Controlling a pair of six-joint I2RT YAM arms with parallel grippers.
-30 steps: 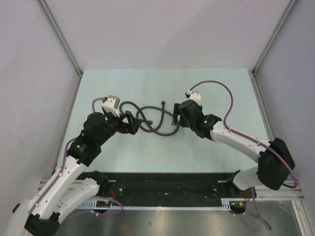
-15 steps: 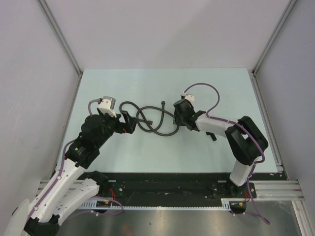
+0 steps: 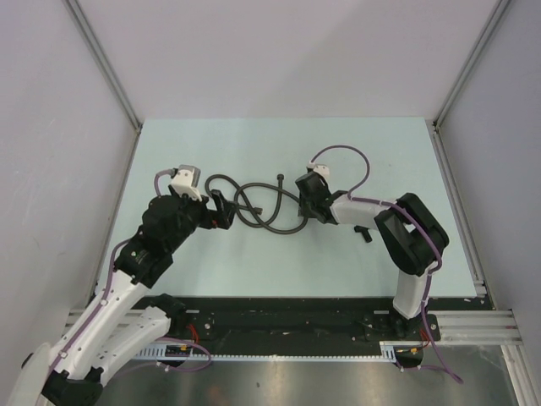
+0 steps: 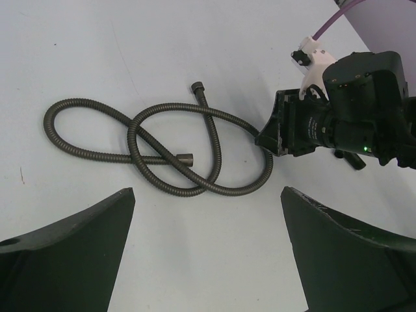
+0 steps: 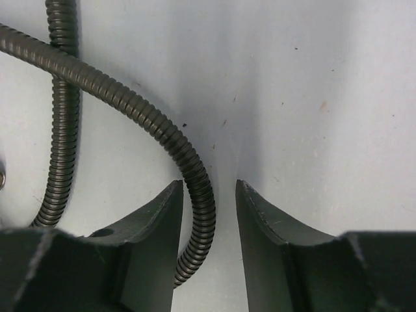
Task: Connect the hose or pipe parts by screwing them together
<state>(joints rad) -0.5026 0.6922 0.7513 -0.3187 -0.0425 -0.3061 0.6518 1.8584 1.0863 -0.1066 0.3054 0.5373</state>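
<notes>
While the left gripper hung wide open short of the coiled hose on the table, the right gripper, jaws narrowly apart and unclamped, straddled a stretch running lengthwise between its fingers.

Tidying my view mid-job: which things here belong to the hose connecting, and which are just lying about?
Job: hose; end fittings; right pincer, straddling the hose; left pincer, open.
Lying about: small black piece, purpose unclear; purple cables, the robot's own.
</notes>
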